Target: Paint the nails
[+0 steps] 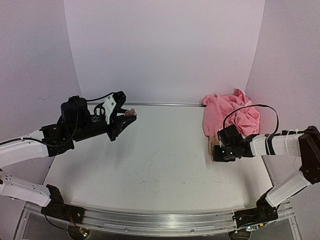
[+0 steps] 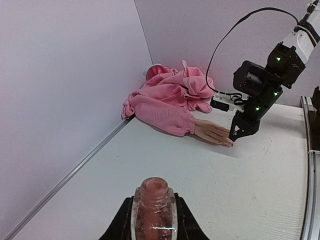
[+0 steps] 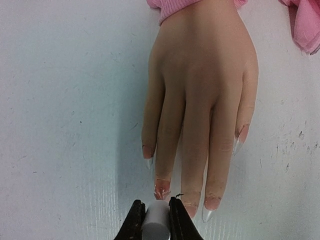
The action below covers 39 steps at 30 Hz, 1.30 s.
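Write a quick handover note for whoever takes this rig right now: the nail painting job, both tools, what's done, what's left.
Left tool: shut on the uncapped polish bottle, held over the left of the table.
Right tool: shut on the white cap, brush tip at the fingertips.
Mannequin hand: palm down on the table, sticking out of the pink sleeve.
Done: bottle opened; glossy polish shows on at least one of the nails.
Left: probably the other nails, whose coverage is unclear, then recapping.
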### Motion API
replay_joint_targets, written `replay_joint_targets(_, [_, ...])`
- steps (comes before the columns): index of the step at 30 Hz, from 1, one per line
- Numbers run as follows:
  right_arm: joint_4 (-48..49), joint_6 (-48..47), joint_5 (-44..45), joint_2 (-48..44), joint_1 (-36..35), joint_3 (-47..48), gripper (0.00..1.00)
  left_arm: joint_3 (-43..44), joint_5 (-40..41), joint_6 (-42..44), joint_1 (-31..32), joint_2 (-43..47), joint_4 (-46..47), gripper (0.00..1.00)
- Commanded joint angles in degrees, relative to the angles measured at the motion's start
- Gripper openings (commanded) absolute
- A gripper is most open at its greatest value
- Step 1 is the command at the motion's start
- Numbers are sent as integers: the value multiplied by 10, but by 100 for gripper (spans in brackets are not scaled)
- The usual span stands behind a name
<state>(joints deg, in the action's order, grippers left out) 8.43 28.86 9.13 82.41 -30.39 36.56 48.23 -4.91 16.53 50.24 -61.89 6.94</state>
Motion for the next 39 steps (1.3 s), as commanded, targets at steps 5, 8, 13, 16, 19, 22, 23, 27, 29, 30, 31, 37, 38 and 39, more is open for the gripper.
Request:
replay_joint_targets(5, [-23, 12, -12, -38, 2, -9, 0, 2, -9, -4, -2, 10, 25, 0])
replay_joint_targets(8, [-23, 12, -13, -47, 2, -10, 0, 4, -9, -4, -2, 11, 25, 0])
replay_joint_targets(13, [-24, 10, 2, -54, 2, -6, 0, 3, -8, -5, -2, 10, 25, 0])
replay_joint_targets(16, [-22, 4, 14, -52, 2, -1, 0, 3, -8, -3, -2, 8, 25, 0])
replay_joint_targets(19, [-17, -4, 19, -35, 3, 7, 0, 4, -8, -3, -2, 7, 25, 0])
replay_joint_targets(22, [-5, -10, 22, -18, 2, 12, 0, 3, -6, -2, -2, 8, 25, 0])
replay_joint_targets(23, [-1, -11, 21, -14, 2, 13, 0, 3, -5, -1, -2, 8, 25, 0])
replay_joint_targets(27, [11, -9, 20, -5, 2, 17, 0, 2, -3, 0, -2, 9, 25, 0])
replay_joint_targets(29, [11, -9, 24, -2, 3, 18, 0, 3, -4, 0, -2, 10, 25, 0])
replay_joint_targets(30, [11, -10, 24, -1, 3, 18, 0, 2, -4, 1, -2, 10, 25, 0])
replay_joint_targets(31, [11, -10, 24, -1, 3, 18, 0, 2, -4, 1, -2, 10, 25, 0])
replay_joint_targets(37, [15, -12, 18, 1, 3, 23, 0, 2, -3, 2, -2, 10, 25, 0])
replay_joint_targets(38, [15, -13, 18, 3, 3, 23, 0, 2, -3, 2, -2, 11, 25, 0])
replay_joint_targets(39, [16, -14, 19, 7, 3, 23, 0, 2, -3, 2, -2, 10, 25, 0])
